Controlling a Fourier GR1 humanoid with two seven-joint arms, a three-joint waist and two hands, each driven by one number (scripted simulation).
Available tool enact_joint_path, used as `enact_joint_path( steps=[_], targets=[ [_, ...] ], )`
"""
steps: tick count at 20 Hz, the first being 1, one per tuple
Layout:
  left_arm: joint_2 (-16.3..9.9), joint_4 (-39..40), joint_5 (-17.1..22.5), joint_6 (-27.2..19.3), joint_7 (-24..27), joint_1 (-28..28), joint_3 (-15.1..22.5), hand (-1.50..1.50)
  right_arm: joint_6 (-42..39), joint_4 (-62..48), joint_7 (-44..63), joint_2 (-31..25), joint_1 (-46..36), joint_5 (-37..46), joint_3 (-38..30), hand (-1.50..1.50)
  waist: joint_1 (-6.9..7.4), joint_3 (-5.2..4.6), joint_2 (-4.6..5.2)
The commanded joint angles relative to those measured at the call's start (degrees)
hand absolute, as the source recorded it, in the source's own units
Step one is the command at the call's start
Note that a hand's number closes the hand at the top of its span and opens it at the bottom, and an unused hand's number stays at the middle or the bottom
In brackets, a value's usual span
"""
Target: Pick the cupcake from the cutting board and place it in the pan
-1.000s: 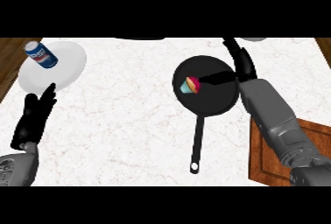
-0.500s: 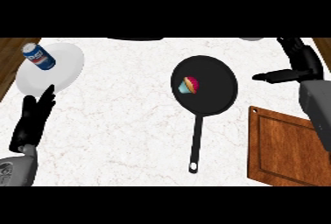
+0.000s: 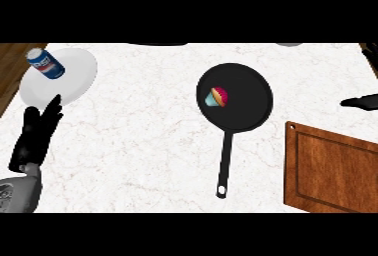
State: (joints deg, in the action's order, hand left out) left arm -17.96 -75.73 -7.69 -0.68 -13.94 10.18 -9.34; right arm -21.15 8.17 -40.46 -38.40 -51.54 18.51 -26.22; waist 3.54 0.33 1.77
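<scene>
Cupcake sits in pan; can on plate.

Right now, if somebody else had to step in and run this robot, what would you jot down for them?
Left hand: open, resting at the left edge, fingers up, holding nothing.
Right hand: only a tip shows at the right edge; nothing visibly in it.
Cupcake: sits inside the black pan, left of its middle.
Cutting board: at lower right, nothing on the part in view.
Also there: a can on a white plate, upper left.
Done: cupcake is in the pan.
Left: nothing apparent beyond parking the right arm.
</scene>
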Motion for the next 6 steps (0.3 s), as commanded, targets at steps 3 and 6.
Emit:
enact_joint_path(
  steps=[3, 6],
  targets=[
    [0.02, 1.22, -0.50, -0.43, 1.41, -0.45, -0.32, 0.00, -6.52, 0.38, -3.28, -6.65, 2.45, 0.72, 0.47, -1.50, -0.08, 0.05, 0.12],
    [0.76, 1.03, 0.01, -0.03, 1.18, 0.48, 0.12, 0.00, -7.38, -0.26, -3.31, -8.39, 3.58, 0.22, -0.18, -1.50, 0.26, 0.16, 0.51]
  ],
)
